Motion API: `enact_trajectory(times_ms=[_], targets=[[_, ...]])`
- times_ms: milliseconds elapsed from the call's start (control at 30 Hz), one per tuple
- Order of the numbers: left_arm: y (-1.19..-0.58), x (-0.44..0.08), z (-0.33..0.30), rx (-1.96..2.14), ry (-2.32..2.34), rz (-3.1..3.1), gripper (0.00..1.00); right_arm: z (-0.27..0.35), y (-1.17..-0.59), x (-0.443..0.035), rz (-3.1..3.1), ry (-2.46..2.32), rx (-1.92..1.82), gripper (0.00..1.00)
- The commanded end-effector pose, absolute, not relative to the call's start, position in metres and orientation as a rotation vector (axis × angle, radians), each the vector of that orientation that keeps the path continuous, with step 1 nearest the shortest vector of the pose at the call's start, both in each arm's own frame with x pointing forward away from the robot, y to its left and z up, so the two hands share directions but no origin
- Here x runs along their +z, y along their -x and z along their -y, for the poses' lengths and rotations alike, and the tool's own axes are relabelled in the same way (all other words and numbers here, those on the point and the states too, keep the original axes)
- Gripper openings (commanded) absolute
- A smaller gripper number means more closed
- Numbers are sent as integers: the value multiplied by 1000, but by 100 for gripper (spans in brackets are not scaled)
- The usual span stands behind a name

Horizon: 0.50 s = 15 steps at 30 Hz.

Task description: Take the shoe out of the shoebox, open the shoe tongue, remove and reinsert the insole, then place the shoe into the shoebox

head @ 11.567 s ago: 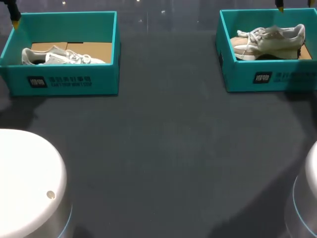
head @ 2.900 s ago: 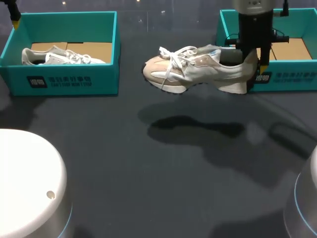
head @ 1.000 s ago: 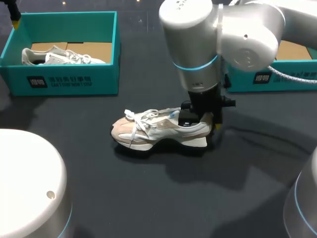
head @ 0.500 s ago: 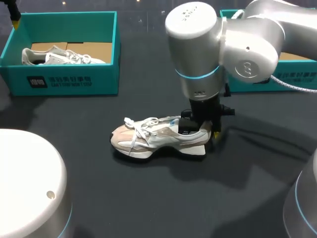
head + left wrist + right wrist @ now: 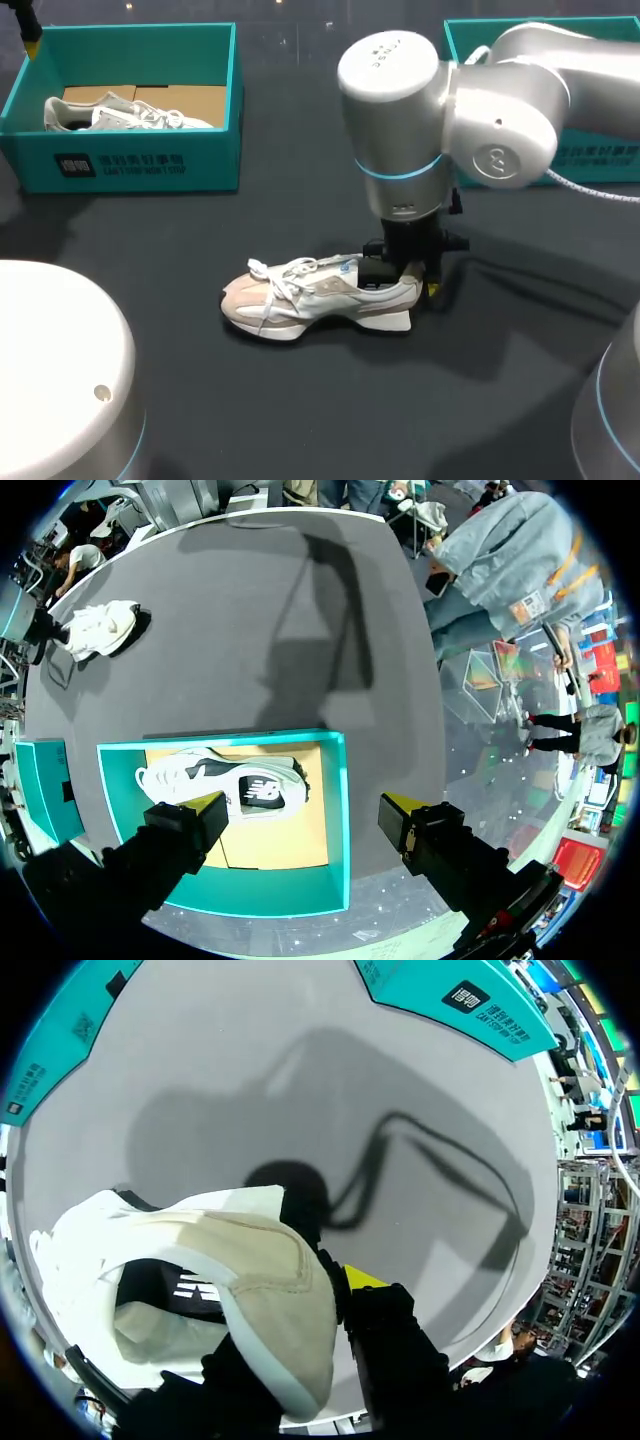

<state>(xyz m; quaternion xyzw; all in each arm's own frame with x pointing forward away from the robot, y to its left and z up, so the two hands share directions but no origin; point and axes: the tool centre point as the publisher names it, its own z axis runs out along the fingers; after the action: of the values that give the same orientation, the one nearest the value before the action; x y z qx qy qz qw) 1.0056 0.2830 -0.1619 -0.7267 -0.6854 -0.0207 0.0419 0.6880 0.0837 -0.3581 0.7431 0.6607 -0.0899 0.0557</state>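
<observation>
Sneaker (image 5: 315, 298) sole-down on table (image 5: 300, 400) | right gripper (image 5: 403, 280) clamped on heel collar (image 5: 290, 1290) | likely light, soft upper, stiff sole: grip heel or midfoot | left gripper (image 5: 305, 805) spread apart

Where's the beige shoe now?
In the head view the shoe sits on the table near its middle, toe pointing left, heel held by the right gripper.

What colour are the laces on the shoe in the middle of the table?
White. The laces of the shoe show best in the head view.

Dark table (image 5: 300, 400), two teal shoeboxes (image 5: 130, 165), shoe (image 5: 310, 295)
</observation>
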Motion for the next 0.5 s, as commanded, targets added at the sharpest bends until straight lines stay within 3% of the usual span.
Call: enact_trajectory(times_ms=[33,500], targets=[[-1006,-162,-284,-65,2225,2095,100,-86,-688,-365,-2012,-2261,-279,0],[-1006,-162,-284,-65,2225,2095,100,-86,-690,-379,-2062,-2274,-278,0]])
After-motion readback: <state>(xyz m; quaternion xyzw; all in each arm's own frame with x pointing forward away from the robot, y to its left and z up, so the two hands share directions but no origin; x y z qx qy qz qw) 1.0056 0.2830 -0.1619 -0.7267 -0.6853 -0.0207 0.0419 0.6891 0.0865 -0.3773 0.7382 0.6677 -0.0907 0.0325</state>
